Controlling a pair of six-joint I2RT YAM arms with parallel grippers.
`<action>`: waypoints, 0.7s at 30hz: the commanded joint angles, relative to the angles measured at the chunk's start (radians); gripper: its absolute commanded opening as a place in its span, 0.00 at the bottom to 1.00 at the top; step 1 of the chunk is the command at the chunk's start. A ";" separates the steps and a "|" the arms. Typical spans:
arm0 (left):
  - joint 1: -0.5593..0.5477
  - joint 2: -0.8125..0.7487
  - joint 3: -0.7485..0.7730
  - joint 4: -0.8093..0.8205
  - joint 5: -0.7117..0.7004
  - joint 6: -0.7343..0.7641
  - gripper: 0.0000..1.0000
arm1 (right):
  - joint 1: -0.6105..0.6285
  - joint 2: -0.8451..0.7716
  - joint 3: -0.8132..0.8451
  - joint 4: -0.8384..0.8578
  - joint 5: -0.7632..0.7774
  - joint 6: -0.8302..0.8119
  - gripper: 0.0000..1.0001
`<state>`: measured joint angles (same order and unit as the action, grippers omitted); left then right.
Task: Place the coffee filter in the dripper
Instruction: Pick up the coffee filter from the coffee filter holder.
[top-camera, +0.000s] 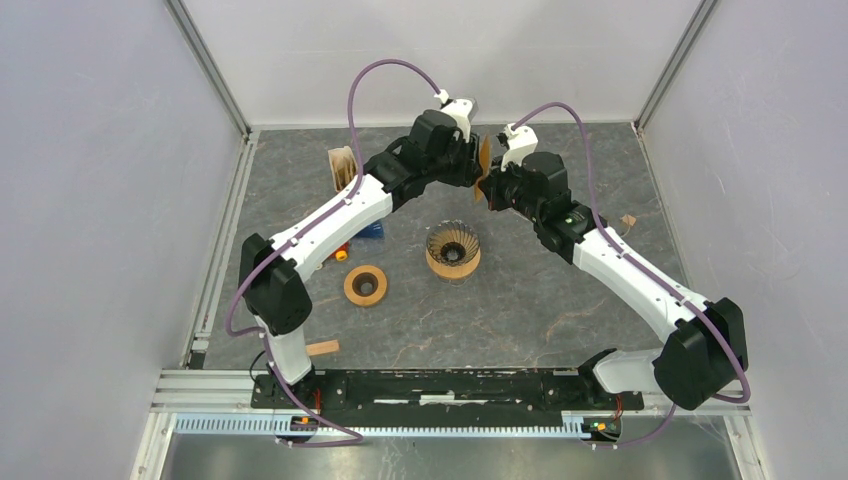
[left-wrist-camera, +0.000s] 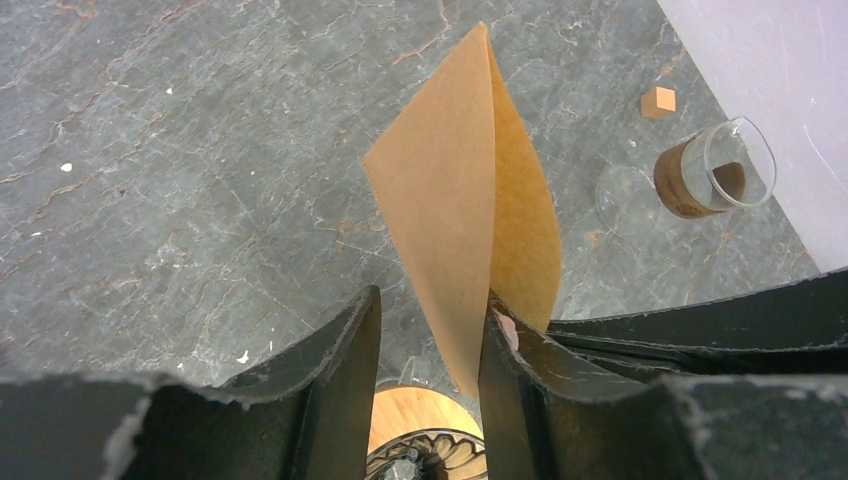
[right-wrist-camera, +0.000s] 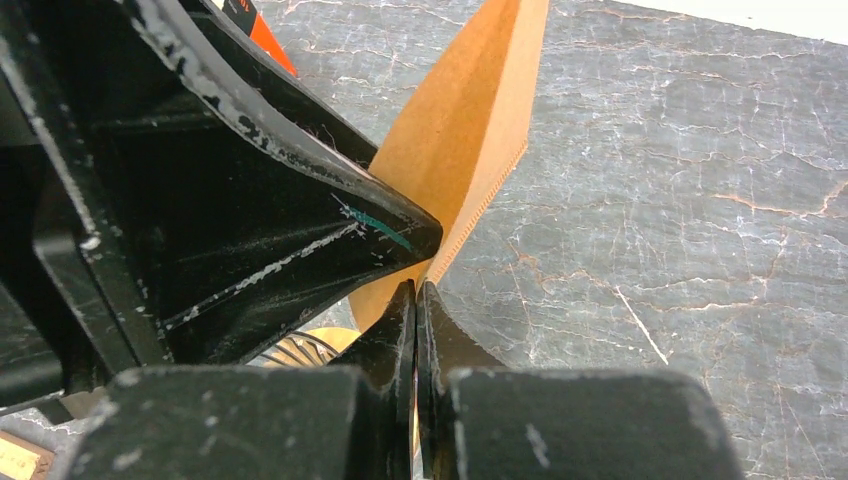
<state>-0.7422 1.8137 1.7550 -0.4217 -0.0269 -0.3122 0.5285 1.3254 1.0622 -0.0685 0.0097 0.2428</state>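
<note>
Right gripper (right-wrist-camera: 415, 292) pinches the coffee filter (right-wrist-camera: 470, 130) aloft, left gripper (left-wrist-camera: 432, 305) stands half-spread astride it; dripper (top-camera: 453, 250) below holds nothing, placement outstanding.

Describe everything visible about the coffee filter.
The coffee filter is brown paper, a flat folded cone with its two layers slightly parted and a crimped seam down one edge. It stands on edge in the air, clear of the table. The right gripper is pinched shut on its seam edge. The left gripper straddles it, jaws open, one finger against the paper.
</note>
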 joint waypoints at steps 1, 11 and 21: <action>-0.003 -0.002 0.032 0.015 -0.042 0.048 0.45 | 0.004 -0.025 -0.001 0.021 0.025 0.010 0.00; -0.003 -0.014 -0.005 0.029 -0.014 0.031 0.39 | 0.004 -0.024 -0.003 0.017 0.035 0.026 0.00; -0.003 -0.020 -0.005 0.034 -0.009 0.041 0.17 | 0.003 -0.038 -0.012 0.017 0.048 0.018 0.00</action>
<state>-0.7418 1.8153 1.7466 -0.4213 -0.0425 -0.3122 0.5285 1.3243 1.0595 -0.0692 0.0299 0.2581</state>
